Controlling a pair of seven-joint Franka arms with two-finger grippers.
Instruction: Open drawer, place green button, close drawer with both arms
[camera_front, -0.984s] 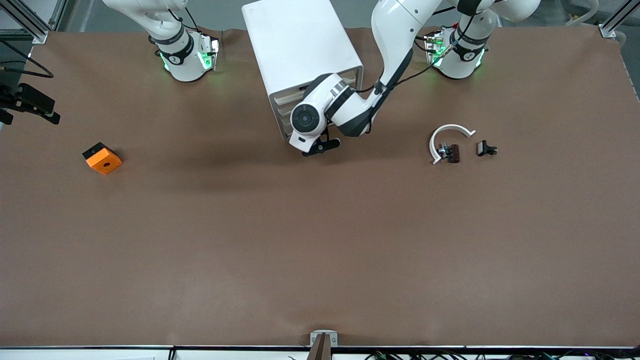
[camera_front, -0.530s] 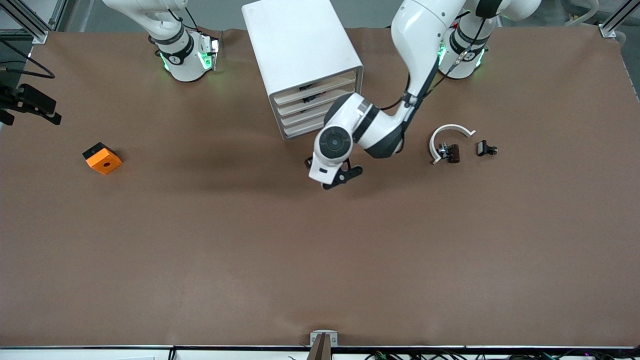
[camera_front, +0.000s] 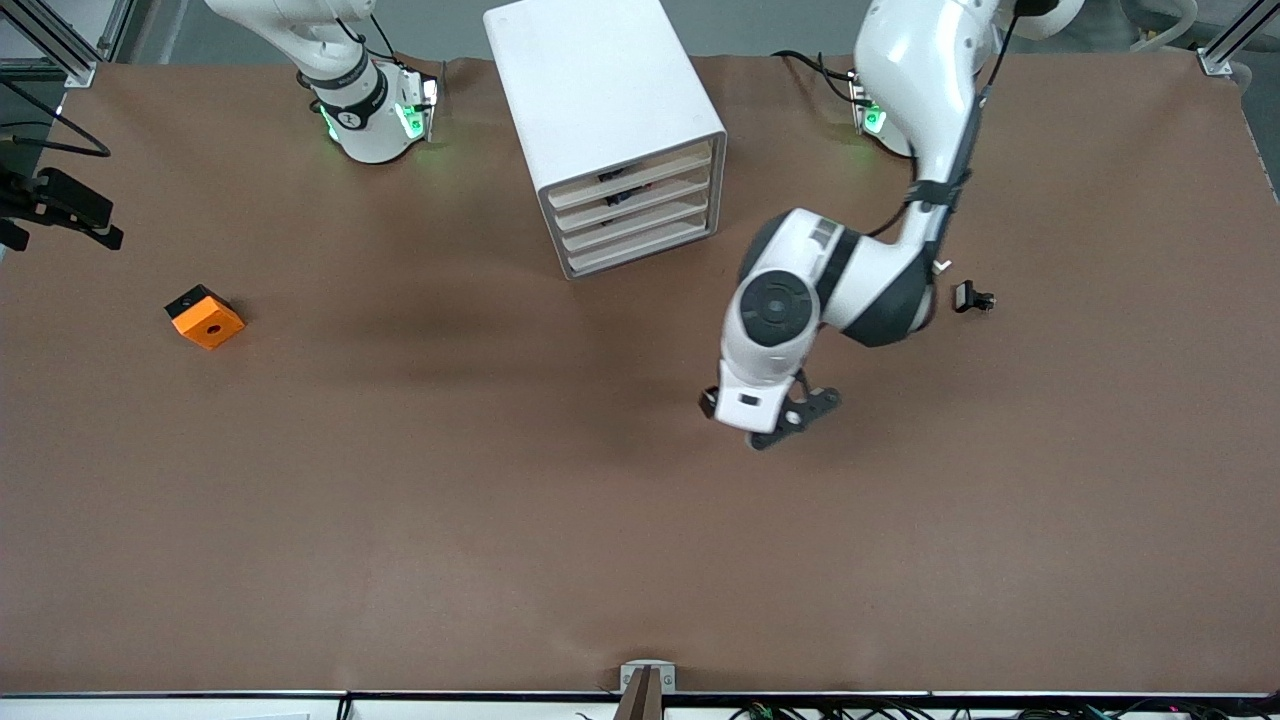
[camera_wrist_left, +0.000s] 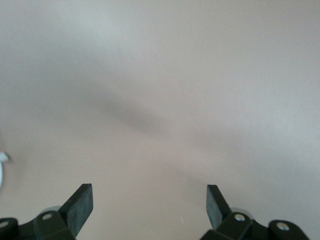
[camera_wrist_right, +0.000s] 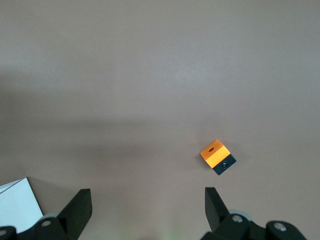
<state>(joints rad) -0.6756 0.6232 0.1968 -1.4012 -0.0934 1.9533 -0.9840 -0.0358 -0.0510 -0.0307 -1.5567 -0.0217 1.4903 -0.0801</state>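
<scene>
Front view, table (camera_front: 500, 520) covered in brown paper.

- Cabinet (camera_front: 600, 90): white, at the top centre of the frame, between the two arm bases. Its four drawers (camera_front: 640, 215) face the camera at an angle, and all sit flush with the cabinet front. Small dark bits show in the gaps of the upper two, too small to name.
- Left gripper (camera_front: 765, 420): hangs over bare table just below mid-frame, nearer the camera than the cabinet and toward the left arm's end. In the left wrist view its fingers (camera_wrist_left: 80, 205) stand wide apart with only table between them. It holds nothing.
- Right gripper (camera_wrist_right: 147, 200): at the far left edge of the front view, about a third of the way down. In the right wrist view its jaws are spread wide and empty, high over the table.
- Orange block (camera_front: 205, 318): lies alone toward the right arm's end, mid-height in the frame. It also shows in the right wrist view (camera_wrist_right: 216, 154), well clear of the fingers.
- Small dark part (camera_front: 973, 297): on the table just beside the left arm's elbow.
- Button: I cannot pick it out in any view, so I cannot say where it is.
</scene>
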